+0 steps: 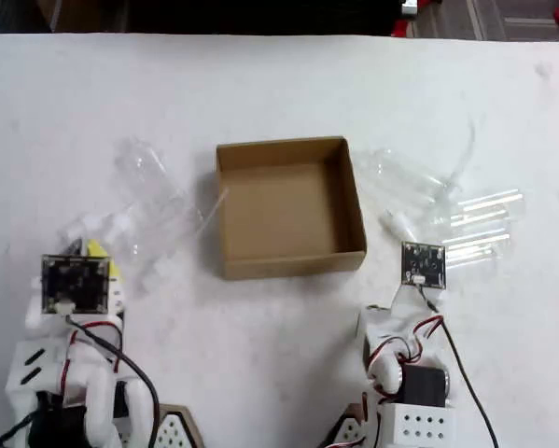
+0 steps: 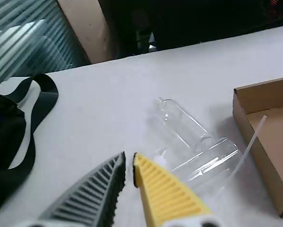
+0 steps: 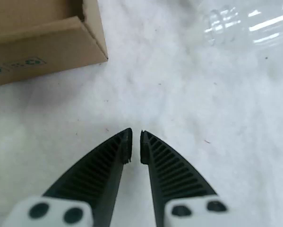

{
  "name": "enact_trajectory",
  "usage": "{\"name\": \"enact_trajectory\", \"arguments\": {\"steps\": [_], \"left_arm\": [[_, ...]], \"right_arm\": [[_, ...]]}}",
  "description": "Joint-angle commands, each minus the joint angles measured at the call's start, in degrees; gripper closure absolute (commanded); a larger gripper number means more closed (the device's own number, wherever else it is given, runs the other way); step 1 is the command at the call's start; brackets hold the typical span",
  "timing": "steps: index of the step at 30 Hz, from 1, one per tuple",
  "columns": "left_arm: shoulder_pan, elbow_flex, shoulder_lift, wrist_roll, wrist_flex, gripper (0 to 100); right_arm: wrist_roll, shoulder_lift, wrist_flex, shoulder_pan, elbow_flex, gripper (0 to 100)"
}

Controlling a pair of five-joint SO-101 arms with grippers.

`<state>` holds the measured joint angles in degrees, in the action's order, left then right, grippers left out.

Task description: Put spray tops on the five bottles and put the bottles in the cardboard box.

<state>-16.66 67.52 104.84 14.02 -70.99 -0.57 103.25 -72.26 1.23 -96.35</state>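
The open cardboard box [image 1: 288, 205] stands mid-table with nothing inside. Clear bottles without tops lie on their sides in two heaps, one left of the box [image 1: 153, 191] and one right of it [image 1: 447, 210]. White spray tops [image 1: 97, 226] lie by the left heap, and another spray top [image 1: 398, 224] lies by the right heap. My left gripper [image 2: 128, 163], one finger grey and one yellow, is shut on nothing just short of two bottles [image 2: 191, 139]. My right gripper [image 3: 135, 142] is shut over bare table, between the box corner [image 3: 47, 52] and a bottle neck [image 3: 221, 21].
A thin dip tube [image 2: 252, 142] leans over the box's wall [image 2: 261, 94]. A black bag with a strap [image 2: 13, 142] lies off to the side in the left wrist view. Bare tabletop [image 1: 279, 84] stretches behind the box.
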Motion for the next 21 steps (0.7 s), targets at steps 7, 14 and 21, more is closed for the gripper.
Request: {"name": "enact_trajectory", "arguments": {"steps": [7,14,21], "left_arm": [[-8.7,-5.0,0.0,-0.1,0.5,96],[-10.9,-9.2,0.0,13.6,3.2,96],[-10.9,-12.6,0.0,12.7,3.3,97]], "right_arm": [[0.0,0.0,-0.3,0.4,-0.5,98.1],[0.0,0.0,-0.3,0.4,-0.5,98.1],[0.0,0.0,-0.3,0.3,-0.5,98.1]]}}
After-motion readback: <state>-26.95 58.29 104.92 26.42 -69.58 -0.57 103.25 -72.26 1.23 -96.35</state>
